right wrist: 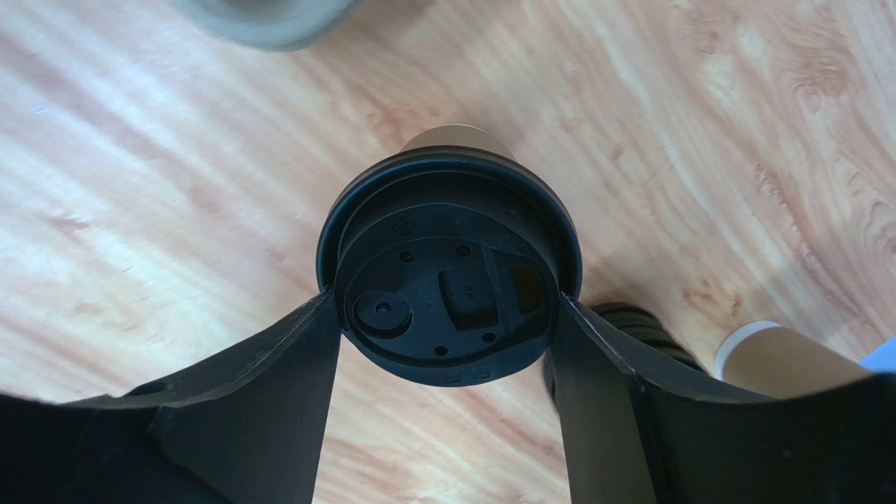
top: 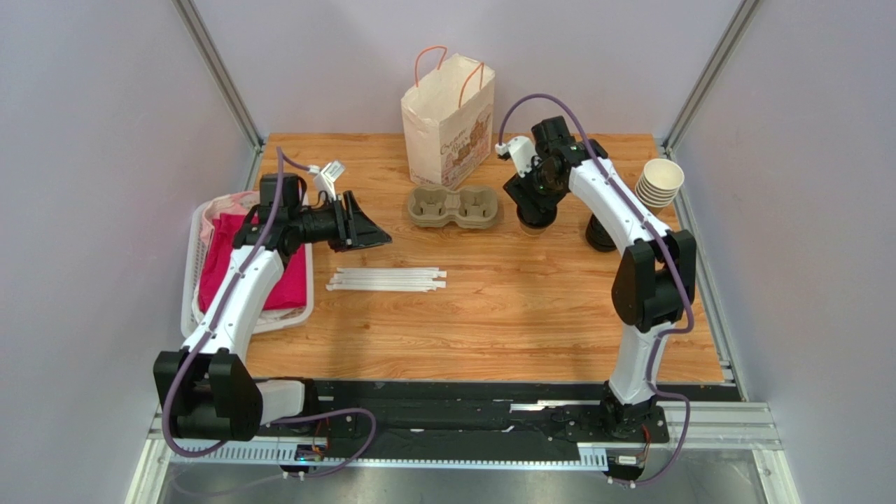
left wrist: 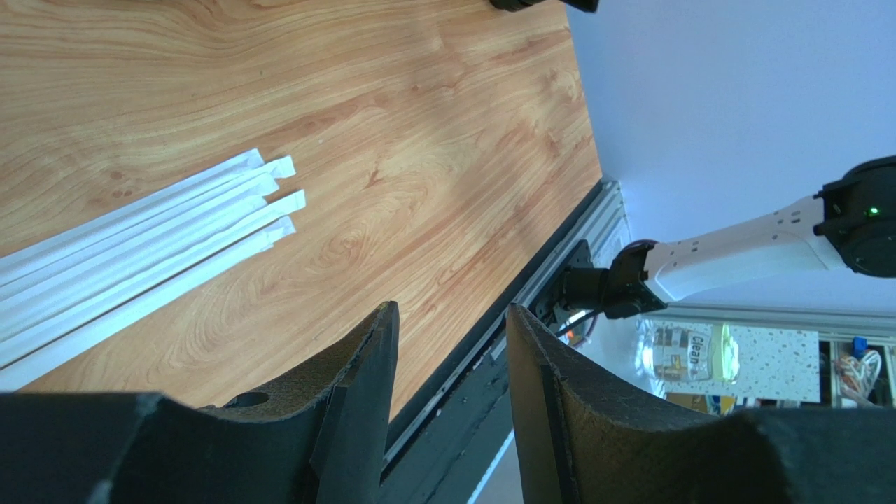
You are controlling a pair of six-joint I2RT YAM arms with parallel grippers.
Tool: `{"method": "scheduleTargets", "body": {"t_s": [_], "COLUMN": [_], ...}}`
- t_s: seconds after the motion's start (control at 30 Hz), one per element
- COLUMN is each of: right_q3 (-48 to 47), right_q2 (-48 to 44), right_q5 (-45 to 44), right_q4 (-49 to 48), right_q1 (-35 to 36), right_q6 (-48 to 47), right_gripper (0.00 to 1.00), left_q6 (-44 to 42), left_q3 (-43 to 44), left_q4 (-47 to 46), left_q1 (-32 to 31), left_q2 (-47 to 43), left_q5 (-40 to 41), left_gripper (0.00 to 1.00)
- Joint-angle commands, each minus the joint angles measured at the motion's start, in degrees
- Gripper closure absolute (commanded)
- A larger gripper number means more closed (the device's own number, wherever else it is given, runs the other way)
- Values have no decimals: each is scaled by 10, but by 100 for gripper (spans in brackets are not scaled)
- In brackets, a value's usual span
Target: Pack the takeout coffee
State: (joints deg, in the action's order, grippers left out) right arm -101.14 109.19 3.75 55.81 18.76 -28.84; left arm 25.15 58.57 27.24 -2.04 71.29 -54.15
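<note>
a wood-grain table carries a white paper bag with pink handles, upright at the middle of the far edge. just in front of the bag lies a tan cardboard cup carrier. nearer the middle, a row of white wrapped straws lies flat, side by side. a white basket sits at the left edge. to the right of the carrier stands the takeout coffee, black lid on, with a stack of black lids and a stack of cream cups further right.

Bright, even overhead light, soft shadows (pale glare washes the right wrist view's table).
</note>
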Motion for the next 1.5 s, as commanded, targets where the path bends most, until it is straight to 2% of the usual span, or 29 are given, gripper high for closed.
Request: {"method": "scheduleTargets", "body": {"t_s": [0.0,0.33,0.63,0.77,0.83,1.0,1.27,1.47], "right_q3": [-84,-222,-257,-254,-254,-254,-295,-302], "right_q2": [51,156,190,189,189,182,154,92], "right_q5": [4,59,113,114,114,122,108,137], "right_q4": [10,64,94,95,96,95,87,60], "right_q1": [-25,-90,-124,-124,-124,-123,-124,-112], "right_q6": [-31,-2,32,32,34,41,47,77], "right_gripper": [40,40,39,30,20,5,3,4], "left_q6": [-15,-19,-20,-17,-17,-17,-28,-44], "left_q3": [24,28,23,21,21,21,49,82], "left_q4": [-4,-1,-2,-7,-7,-8,-6,-11], "left_q1": [7,9,9,9,9,9,9,10], "left_q2": [3,16,13,15,15,16,29,39], "left_q5": [-13,-17,-13,-13,-14,-12,-6,7], "left_gripper": [49,50,50,50,50,50,50,50]}}
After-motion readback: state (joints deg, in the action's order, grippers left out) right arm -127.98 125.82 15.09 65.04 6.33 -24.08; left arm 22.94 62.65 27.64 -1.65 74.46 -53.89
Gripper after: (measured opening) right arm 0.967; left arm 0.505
